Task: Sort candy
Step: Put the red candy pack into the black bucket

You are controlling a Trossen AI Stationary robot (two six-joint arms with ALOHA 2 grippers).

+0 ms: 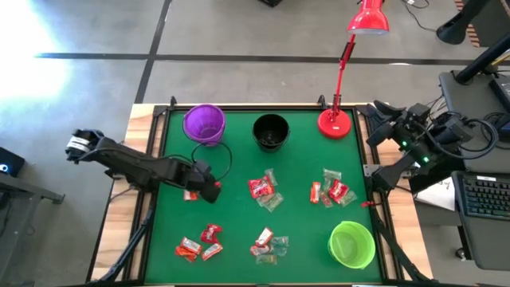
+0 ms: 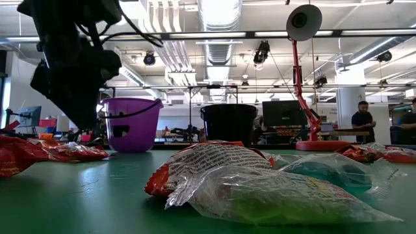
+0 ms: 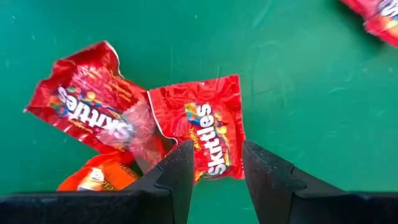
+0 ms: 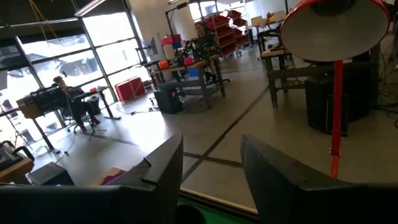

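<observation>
- High view: the left pincer (image 1: 209,184) reaches over the green worktop (image 1: 239,215) above a small clump of candy (image 1: 191,194) near the left edge. More candy lies in heaps mid-worktop (image 1: 264,191), toward the right (image 1: 331,191), and along the near edge (image 1: 201,243). A purple cup (image 1: 205,123), a black cup (image 1: 270,131) and a red lamp (image 1: 338,119) stand along the far edge; a green cup (image 1: 351,243) sits at the near right. The right pincer (image 1: 381,112) waits off the worktop's right side.
- Low view: wrapped sweets (image 2: 260,182) fill the foreground; the dark arm at left is probably the left one.
- Left wrist view: the fingers (image 3: 180,177) stand apart, holding nothing, just over a red Skittles packet (image 3: 208,127), with a second red packet (image 3: 90,112) and an orange one (image 3: 99,177) beside it.
- Right wrist view: the right pincer's fingers (image 4: 161,168) are spread, empty, pointing toward the room.
</observation>
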